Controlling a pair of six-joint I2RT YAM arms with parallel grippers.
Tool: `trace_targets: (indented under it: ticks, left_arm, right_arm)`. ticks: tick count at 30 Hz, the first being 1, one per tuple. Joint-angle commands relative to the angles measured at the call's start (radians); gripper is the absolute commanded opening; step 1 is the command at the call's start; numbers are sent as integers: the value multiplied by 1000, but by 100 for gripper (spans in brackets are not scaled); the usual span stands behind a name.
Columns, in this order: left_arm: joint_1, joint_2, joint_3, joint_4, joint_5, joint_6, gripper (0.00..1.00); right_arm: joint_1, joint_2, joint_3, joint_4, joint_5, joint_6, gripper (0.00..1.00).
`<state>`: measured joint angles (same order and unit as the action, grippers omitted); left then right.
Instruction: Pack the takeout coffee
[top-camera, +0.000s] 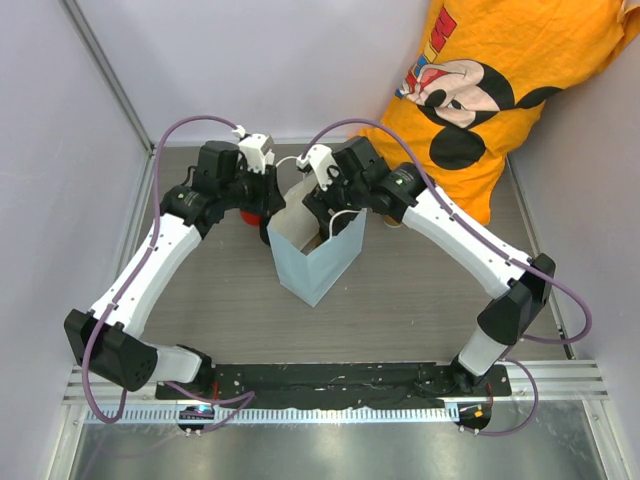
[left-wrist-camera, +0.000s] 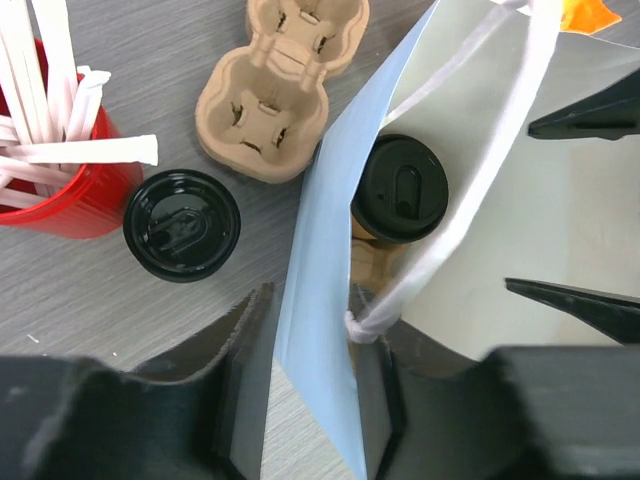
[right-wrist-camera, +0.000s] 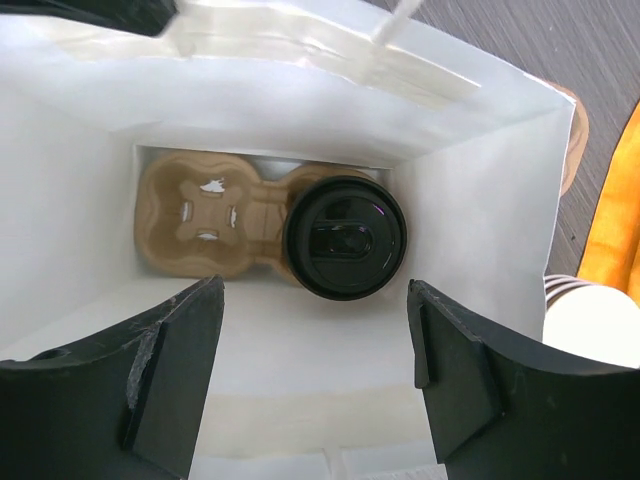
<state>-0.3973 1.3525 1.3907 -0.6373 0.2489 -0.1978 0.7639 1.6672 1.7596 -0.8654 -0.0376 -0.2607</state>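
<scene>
The takeout coffee (right-wrist-camera: 345, 238), with its black lid on, stands inside the light-blue paper bag (top-camera: 315, 262), in one socket of a brown carrier tray (right-wrist-camera: 200, 215). It also shows in the left wrist view (left-wrist-camera: 402, 190). My right gripper (right-wrist-camera: 315, 290) is open and empty, just above the bag's mouth over the cup; it also shows in the top view (top-camera: 330, 205). My left gripper (left-wrist-camera: 310, 320) is at the bag's left rim (top-camera: 268, 210). Its jaws stand apart on either side of the bag wall (left-wrist-camera: 325, 250), by the white handle knot.
On the table left of the bag are a second black lid (left-wrist-camera: 181, 225), a second brown carrier tray (left-wrist-camera: 280, 90) and a red cup (left-wrist-camera: 60, 190) of white sticks. An orange Mickey Mouse cloth is at the back right. Walls enclose both sides.
</scene>
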Motion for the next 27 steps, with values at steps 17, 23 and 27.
trace_targets:
  ticks: [17, 23, 27]
  left_arm:
    - [0, -29, 14, 4, 41, 23, 69]
    - [0, -35, 40, -2, 64, 37, 83]
    - [0, -44, 105, -36, 110, 60, 98]
  right_arm:
    - [2, -127, 104, -30, -110, -52, 79]
    - [2, -159, 126, -32, -128, -77, 83]
    - [2, -188, 143, -34, -148, -91, 85]
